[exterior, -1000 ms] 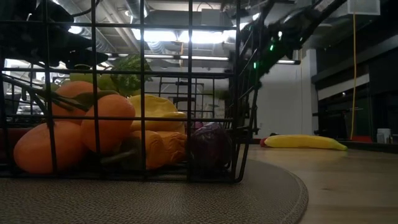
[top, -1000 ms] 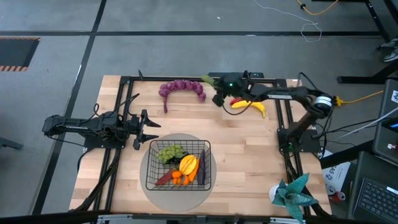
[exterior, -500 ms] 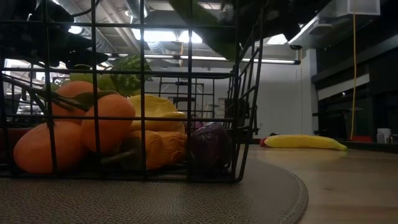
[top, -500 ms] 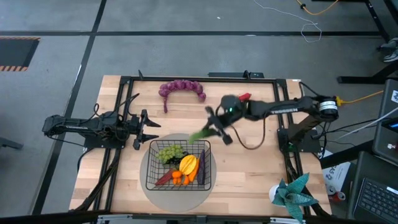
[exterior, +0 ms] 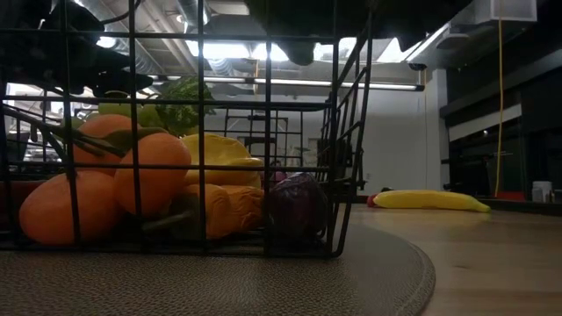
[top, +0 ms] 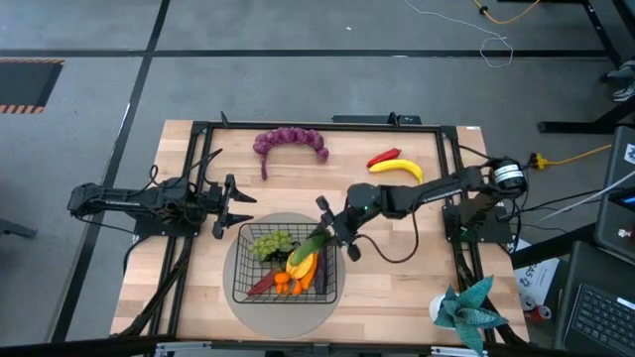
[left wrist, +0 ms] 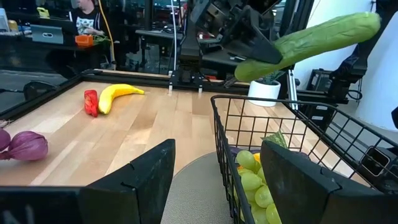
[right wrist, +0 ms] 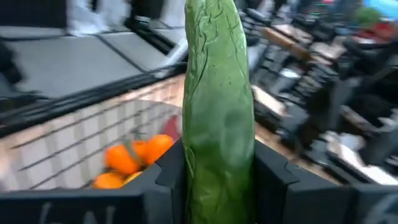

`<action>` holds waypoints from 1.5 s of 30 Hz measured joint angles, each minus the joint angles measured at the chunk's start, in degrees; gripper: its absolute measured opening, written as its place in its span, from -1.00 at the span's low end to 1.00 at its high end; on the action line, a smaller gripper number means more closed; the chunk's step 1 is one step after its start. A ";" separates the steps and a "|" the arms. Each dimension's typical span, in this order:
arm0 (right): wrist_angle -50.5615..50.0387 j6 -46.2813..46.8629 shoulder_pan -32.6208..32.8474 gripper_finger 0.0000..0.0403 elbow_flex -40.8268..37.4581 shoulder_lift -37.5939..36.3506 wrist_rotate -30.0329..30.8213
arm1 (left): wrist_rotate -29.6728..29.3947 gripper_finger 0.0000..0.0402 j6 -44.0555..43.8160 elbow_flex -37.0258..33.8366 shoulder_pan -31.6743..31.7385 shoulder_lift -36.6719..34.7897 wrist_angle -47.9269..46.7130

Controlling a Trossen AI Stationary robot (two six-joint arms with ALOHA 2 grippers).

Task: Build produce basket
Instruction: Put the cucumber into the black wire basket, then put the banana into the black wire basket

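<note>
Produce is piled in the basket (top: 286,261), which sits on a round grey mat (top: 283,313) at the near middle of the table (top: 397,268). Green grapes (top: 270,242), carrots (exterior: 105,189), a yellow piece (top: 301,264) and an eggplant (exterior: 297,204) are seen through the wire grid. Above the basket's right rim the right gripper (top: 327,231) is held, its jaws closed on a cucumber (top: 313,242). The cucumber is tilted, its free end reaching over the basket's inside, above the yellow piece; in the left wrist view it is seen clear of the rim (left wrist: 311,38). To the left of the basket the left gripper (top: 230,205) rests just beside the mat, pointing toward the basket, with its jaws standing wide apart and nothing between them. Farther back on the right, a banana (top: 397,169) lies on the wood with a red chili (top: 383,157) touching it. At the far middle, a curved string of purple onions (top: 290,141) lies well apart from the basket. A person (left wrist: 87,15) is seen in the room beyond the table.
</note>
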 joint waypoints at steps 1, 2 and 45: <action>0.74 -0.09 0.46 -0.38 0.01 0.16 2.52 | 0.00 0.15 0.00 0.00 0.00 0.01 -0.01; 0.88 -0.11 0.93 -0.33 0.01 0.21 4.57 | 0.00 0.15 0.00 0.00 0.00 -0.01 0.01; -29.92 17.78 -7.62 0.33 -0.10 -32.06 110.60 | 0.02 0.15 0.00 0.00 -0.02 0.01 0.01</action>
